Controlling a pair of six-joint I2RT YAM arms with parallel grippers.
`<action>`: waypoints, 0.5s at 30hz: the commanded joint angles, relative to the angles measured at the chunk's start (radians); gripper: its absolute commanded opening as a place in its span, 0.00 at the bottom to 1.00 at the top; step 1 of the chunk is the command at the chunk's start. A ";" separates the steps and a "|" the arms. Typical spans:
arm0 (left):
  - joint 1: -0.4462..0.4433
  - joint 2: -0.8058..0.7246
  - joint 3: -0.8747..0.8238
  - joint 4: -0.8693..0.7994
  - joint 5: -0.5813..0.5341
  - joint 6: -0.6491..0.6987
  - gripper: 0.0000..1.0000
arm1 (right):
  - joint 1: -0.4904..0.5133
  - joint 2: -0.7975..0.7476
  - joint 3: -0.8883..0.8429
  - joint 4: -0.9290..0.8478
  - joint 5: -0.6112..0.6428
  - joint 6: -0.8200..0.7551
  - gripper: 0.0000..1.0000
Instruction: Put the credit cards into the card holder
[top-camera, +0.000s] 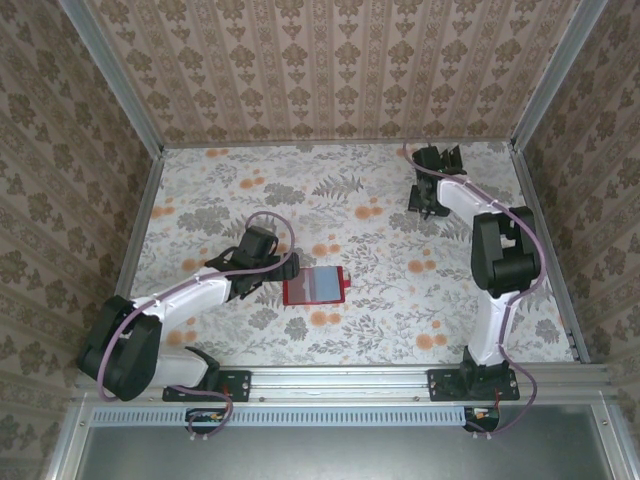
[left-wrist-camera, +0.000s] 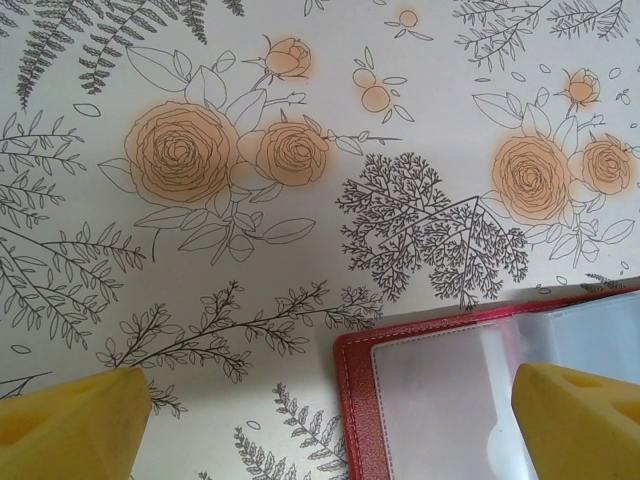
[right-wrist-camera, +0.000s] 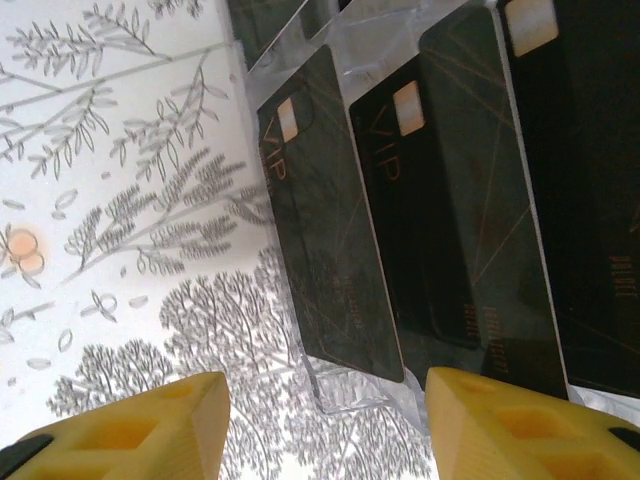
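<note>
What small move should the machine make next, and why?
Probably the right pincer should ease forward and close on the nearest black card. Its jaws stand open just short of the clear rack holding it, while the red card holder lies open by the left pincer.

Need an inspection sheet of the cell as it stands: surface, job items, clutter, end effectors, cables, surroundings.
Surface: floral table cover, flat, no spills seen.
Job's things: red wallet lies open mid-table, clear sleeves up. The black cards stand in a clear rack at the far right.
Clutter: nothing seen.
End effectors: left end effector is open over the wallet's left edge and holds nothing. Right end effector is open at the rack's near corner, with no card gripped.
Cables: purple cables run along both arms, off the wallet and cards.
Surroundings: patterned walls and a metal frame at the near edge.
</note>
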 joint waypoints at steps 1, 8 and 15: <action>0.003 -0.026 -0.018 0.015 0.000 -0.014 0.95 | 0.025 -0.050 -0.108 -0.038 -0.059 0.044 0.56; 0.002 -0.049 -0.034 0.016 -0.003 -0.015 0.96 | 0.096 -0.199 -0.312 0.007 -0.075 0.101 0.56; 0.002 -0.075 -0.052 0.010 -0.006 -0.012 0.96 | 0.208 -0.350 -0.398 -0.029 -0.070 0.169 0.56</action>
